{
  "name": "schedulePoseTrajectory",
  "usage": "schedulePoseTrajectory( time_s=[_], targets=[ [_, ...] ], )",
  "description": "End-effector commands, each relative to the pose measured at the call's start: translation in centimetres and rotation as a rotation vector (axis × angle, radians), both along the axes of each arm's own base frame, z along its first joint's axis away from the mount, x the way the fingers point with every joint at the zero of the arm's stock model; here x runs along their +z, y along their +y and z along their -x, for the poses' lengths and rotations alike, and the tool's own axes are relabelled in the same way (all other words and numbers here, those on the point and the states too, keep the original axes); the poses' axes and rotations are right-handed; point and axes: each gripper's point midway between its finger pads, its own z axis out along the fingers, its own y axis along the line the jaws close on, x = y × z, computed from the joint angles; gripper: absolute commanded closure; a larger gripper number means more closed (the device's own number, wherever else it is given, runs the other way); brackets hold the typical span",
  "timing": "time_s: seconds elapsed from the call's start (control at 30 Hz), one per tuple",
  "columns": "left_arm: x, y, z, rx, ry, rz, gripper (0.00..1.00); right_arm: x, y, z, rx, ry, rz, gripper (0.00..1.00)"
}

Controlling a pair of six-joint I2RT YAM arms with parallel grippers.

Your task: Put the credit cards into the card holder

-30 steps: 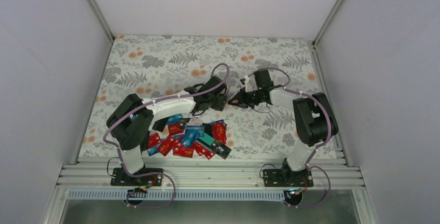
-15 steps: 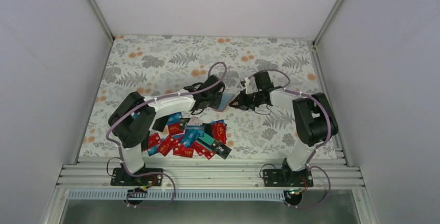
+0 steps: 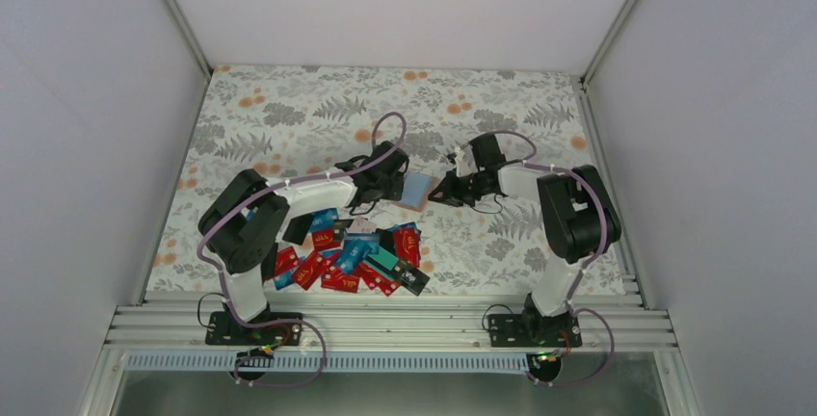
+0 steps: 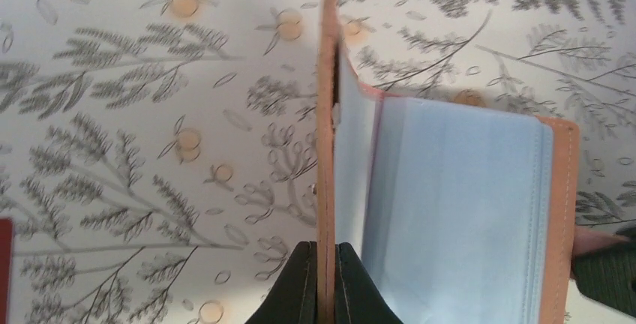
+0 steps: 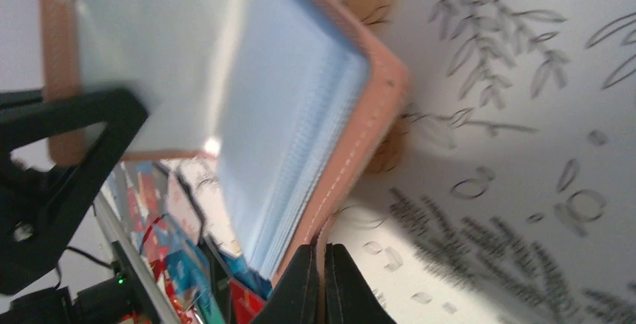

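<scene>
The small tan-brown leather-like card holder [image 3: 416, 188] sits mid-desk, spread open between the two arms, with its light blue-grey inner sleeves facing up over the floral-patterned desk [image 3: 289, 117]. The left jaws are clenched on the edge of one tan cover flap, which stands upright and edge-on in the left wrist view. The right jaws are clamped on the stitched rim of the opposite cover, and the stack of pale sleeves fans out just above them in the right wrist view. The shadow beneath suggests the holder is raised a little, though I cannot tell whether any corner touches the surface. The small flat plastic credit cards [image 3: 352, 254], mostly red with some blue, teal and black, lie in an overlapping heap nearer the arm bases, apart from the holder, and neither arm holds one. The sleeves that show look bare, with no card edge visible in them, although the deeper pockets are hidden. My reading is that only the opening of the holder has been achieved and the filling has not begun. Every card appears left to move, and with both jaws occupied, one side would probably need to let go before it could fetch a card from the heap.
</scene>
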Motion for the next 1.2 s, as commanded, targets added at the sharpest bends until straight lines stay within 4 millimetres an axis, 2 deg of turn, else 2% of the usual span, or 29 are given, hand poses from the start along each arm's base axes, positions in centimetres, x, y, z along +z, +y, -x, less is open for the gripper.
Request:
schedulePoseTrajectory(
  time_s=[0.0,0.13,0.27,0.4,0.5,0.57,0.63,0.77,0.97,1.17],
  targets=[
    [-2.3,1.9,2.6,0.141,0.131,0.036,0.98,-1.4,-0.4,-1.6,-0.013,-0.001,0.047,0.96],
    [-3.5,2.8,4.3,0.23,0.208,0.075,0.98,-2.1,-0.5,-3.2,-0.024,-0.002,0.072,0.96],
    [-3.5,2.8,5.1,0.27,0.247,0.122,0.97,-2.6,-1.1,-4.7,-0.043,0.001,0.116,0.94],
    [-3.4,2.9,5.3,0.281,0.251,0.139,0.92,-2.2,-1.5,-4.8,-0.047,0.0,0.133,0.88],
    [-2.7,2.8,5.3,0.27,0.227,0.169,0.84,-1.9,-1.8,-4.3,-0.053,0.001,0.149,0.83],
    [-2.4,2.8,5.3,0.262,0.211,0.185,0.72,-1.7,-2.2,-3.9,-0.06,-0.001,0.168,0.81],
    [-1.9,2.6,5.1,0.247,0.193,0.199,0.66,-1.3,-2.6,-3.7,-0.068,-0.006,0.184,0.79],
    [-0.8,2.3,4.6,0.225,0.157,0.221,0.54,0.6,-3.1,-3.3,-0.083,-0.031,0.203,0.78],
    [2.4,1.5,4.0,0.16,0.074,0.282,0.39,3.9,-4.1,-1.1,-0.115,-0.069,0.226,0.73],
    [5.7,2.5,4.6,0.123,-0.02,0.303,0.27,5.9,-3.2,3.7,-0.073,-0.084,0.205,0.67]
  ],
)
